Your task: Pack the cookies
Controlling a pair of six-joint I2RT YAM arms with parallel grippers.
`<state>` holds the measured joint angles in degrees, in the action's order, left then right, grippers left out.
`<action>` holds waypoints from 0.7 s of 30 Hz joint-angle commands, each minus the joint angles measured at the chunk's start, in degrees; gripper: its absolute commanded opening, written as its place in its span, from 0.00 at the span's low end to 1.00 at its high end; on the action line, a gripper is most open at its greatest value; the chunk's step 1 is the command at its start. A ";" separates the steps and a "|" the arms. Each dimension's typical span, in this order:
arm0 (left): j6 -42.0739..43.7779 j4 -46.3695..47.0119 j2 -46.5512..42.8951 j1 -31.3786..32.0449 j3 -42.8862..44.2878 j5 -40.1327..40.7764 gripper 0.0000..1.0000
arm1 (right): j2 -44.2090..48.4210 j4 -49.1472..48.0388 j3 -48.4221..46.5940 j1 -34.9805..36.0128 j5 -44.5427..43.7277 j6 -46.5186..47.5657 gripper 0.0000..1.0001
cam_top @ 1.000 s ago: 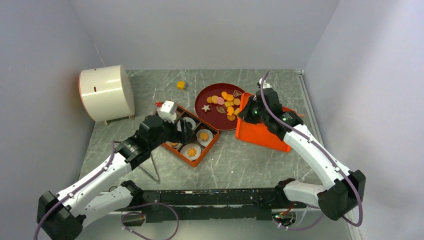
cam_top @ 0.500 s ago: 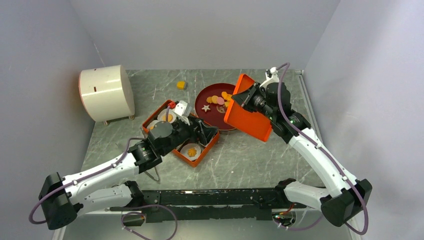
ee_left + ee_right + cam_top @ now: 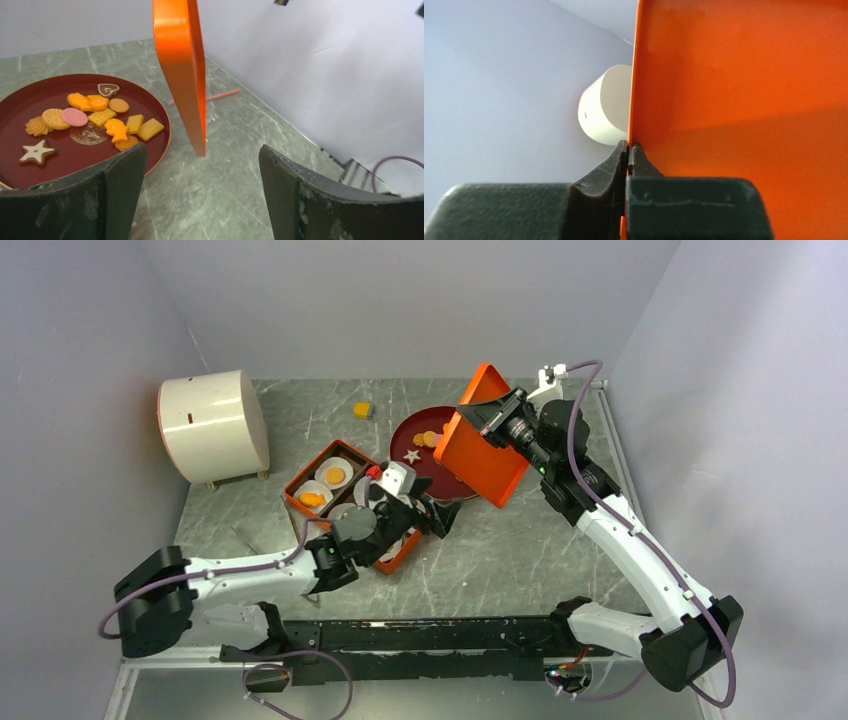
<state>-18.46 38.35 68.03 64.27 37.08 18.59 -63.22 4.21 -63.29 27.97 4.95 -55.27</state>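
The cookies [image 3: 428, 438] lie on a dark red plate [image 3: 398, 447]: orange and yellow pieces, a pink round, a white star [image 3: 36, 152]; they also show in the left wrist view [image 3: 95, 115]. My right gripper [image 3: 497, 418] is shut on the rim of an orange box lid [image 3: 482, 450] and holds it tilted on edge in the air over the plate's right side. In the right wrist view its fingers [image 3: 628, 150] pinch the lid [image 3: 744, 100]. My left gripper [image 3: 440, 515] is open and empty, well above the table by the plate's near edge, facing the lid [image 3: 182, 70].
An orange compartment box [image 3: 308, 470] with white paper cups holding cookies sits left of the plate, partly under my left arm. A white cylinder [image 3: 212, 426] stands at the back left. A lone orange block [image 3: 362, 410] lies behind. A pink stick [image 3: 210, 96] lies near the right wall.
My right gripper has lifted the lid off the table and raised it up and left, tilted over the plate. My left arm has swung right across the box toward the plate.
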 commanded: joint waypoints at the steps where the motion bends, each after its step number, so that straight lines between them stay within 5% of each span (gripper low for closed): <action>1: 4.67 14.50 5.20 0.44 0.75 7.09 0.85 | -0.18 -8.33 -3.97 0.33 1.02 -1.89 0.00; 15: 12.39 33.22 22.09 0.42 7.11 10.15 0.72 | -0.56 -11.00 -3.35 0.42 2.53 -4.31 0.00; 21: 16.17 37.63 27.15 0.33 10.28 12.76 0.57 | -0.94 -11.05 -3.94 0.44 4.15 -4.44 0.00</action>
<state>-7.40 68.20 93.23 64.49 44.36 28.82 -64.60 -0.56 -63.86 28.18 6.98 -59.66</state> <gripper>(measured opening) 0.624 0.021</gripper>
